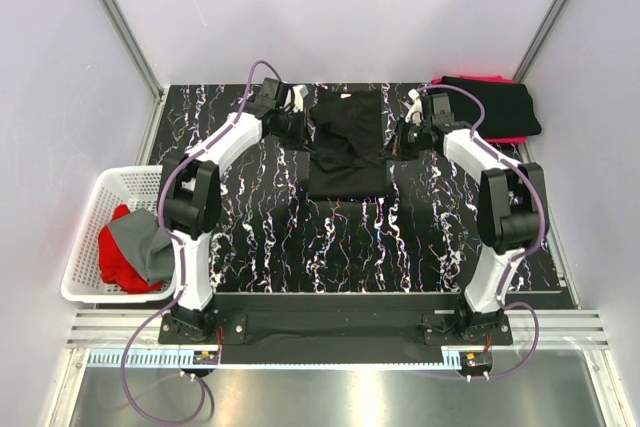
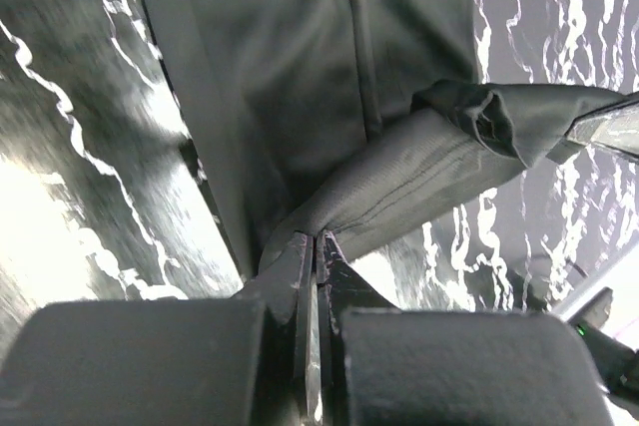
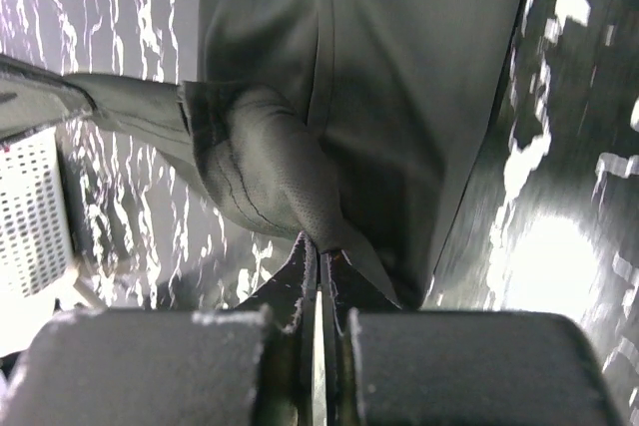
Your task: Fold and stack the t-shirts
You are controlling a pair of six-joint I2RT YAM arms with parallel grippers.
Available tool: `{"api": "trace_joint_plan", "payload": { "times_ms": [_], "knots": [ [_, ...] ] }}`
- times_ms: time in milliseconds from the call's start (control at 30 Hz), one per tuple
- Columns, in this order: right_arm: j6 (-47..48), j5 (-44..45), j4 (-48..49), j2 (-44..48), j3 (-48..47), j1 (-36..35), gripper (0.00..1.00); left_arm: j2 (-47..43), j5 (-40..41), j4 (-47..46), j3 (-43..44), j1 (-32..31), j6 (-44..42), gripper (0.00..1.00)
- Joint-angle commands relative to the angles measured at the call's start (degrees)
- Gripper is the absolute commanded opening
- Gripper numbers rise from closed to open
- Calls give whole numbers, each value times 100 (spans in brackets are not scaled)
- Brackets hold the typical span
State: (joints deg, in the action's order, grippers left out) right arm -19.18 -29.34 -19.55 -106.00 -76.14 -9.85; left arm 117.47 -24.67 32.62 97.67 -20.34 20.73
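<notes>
Your left jaws are clamped on a bunched fold of the black t-shirt [image 1: 348, 142] at its left edge. Your right jaws pinch the right edge the same way, and each raises a ridge of cloth just off the tabletop [image 1: 300, 237]. The shirt lies at the far middle of the tabletop, between the 2 arms, with its near part flat. Gripping both sides at once looks meant to keep the edge level, so the fold lands square. The folded stack [image 1: 490, 107], black over red, sits at the far right corner, well apart from the shirt. The white basket [image 1: 82, 252] on the left holds a red shirt [image 1: 115, 262] and a grey shirt [image 1: 145, 242], likely next.
</notes>
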Motion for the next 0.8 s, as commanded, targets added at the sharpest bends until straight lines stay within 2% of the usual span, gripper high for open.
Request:
{"api": "trace_joint_plan", "payload": {
  "times_ms": [0,200,233,267,300,333,367,400,533,567,667,767],
  "knots": [
    [283,69,250,-359,-612,44,0,249,251,-212,411,56,-201,0],
    [371,148,224,-1071,-1297,62,0,636,488,-291,718,74,-280,0],
    [371,183,215,-1125,-1324,53,5,698,559,-300,779,74,-358,13],
    [388,209,180,-1169,-1342,62,17,759,646,-318,850,65,-420,25],
    [397,331,154,-1143,-1325,53,36,838,813,-309,990,65,-508,35],
    [406,402,119,-1108,-1290,62,41,839,910,-283,1061,65,-604,39],
    [424,499,40,-942,-1255,71,44,822,1015,-257,1105,65,-692,48],
    [424,500,4,-819,-1106,97,47,691,1182,-195,1131,74,-719,51],
    [415,298,-224,58,-421,158,52,-20,1080,-28,764,153,-702,64],
    [415,228,-251,175,-263,158,52,-118,1078,-28,649,162,-693,64],
    [380,61,-356,500,405,158,52,-373,54,121,79,197,-527,66],
    [389,8,-348,554,942,158,52,-383,-599,52,-572,188,-281,66]
  ]
}}
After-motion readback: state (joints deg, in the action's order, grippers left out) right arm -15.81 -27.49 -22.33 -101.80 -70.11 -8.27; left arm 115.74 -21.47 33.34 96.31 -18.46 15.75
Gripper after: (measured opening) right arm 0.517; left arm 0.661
